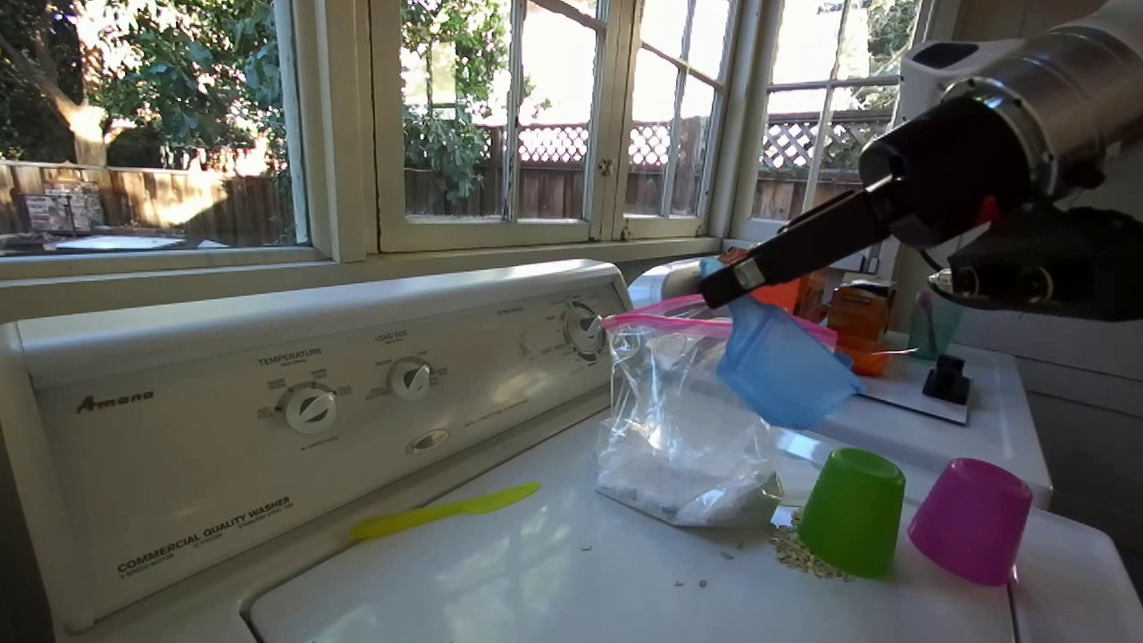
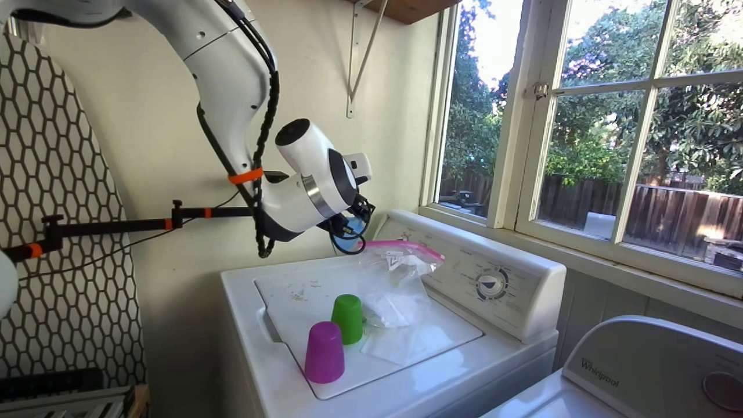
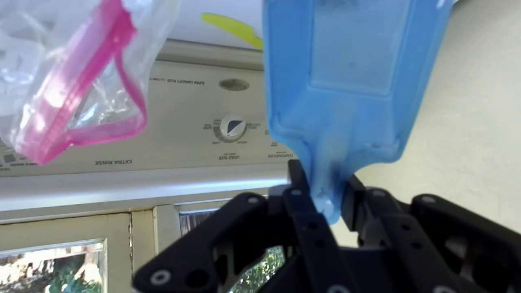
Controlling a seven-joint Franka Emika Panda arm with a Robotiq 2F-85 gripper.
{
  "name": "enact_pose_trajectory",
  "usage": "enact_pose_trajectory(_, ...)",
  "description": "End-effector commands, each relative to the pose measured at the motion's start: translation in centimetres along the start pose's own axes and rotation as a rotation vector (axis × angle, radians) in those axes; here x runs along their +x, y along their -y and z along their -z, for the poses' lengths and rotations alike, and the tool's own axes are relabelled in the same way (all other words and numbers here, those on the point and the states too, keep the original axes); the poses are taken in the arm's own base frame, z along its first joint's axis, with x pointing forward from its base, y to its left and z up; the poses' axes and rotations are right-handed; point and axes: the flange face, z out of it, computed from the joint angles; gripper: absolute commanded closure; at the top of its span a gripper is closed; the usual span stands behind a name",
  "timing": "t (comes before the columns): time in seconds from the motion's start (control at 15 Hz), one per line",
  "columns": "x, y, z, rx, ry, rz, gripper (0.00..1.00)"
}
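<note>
Scoop point(image 3: 348, 95) in gripper point(image 3: 327, 183), seemingly beside bag point(image 1: 679, 420)

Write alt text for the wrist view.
A gripper holds a blue scoop by its handle. At left, a clear, pink-edged bag gapes open; beyond are a washer panel seen upside down, a yellow knife and a window.

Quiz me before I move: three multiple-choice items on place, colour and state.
1. The yellow plastic knife lies on the:
A) windowsill
B) white washer
C) floor

2. The zip strip on the clear plastic bag is:
A) pink
B) green
C) black

3. The hand is:
A) gaping, empty
B) closed, empty
C) gripping the blue plastic scoop

1 B: an exterior view shows it on the washer's top.
2 A: all three views show it pink.
3 C: the wrist view shows the scoop between the fingers.
</note>
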Motion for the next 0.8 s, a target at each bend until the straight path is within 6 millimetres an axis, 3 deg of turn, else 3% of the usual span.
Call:
enact_pose_trajectory(0.0,-1.8,1.0,1.3,0.021,0.053,0.0,0.94)
enact_pose_trajectory(0.13,-2.5,0.8,1.7,0.008,0.078,-0.059,0.94)
enact_pose_trajectory(0.47,-3.9,-1.8,1.6,-0.255,0.212,-0.133,0.94)
enact_pose_trajectory(0.73,-5.7,-2.5,1.9,-0.425,0.365,-0.171,0.94)
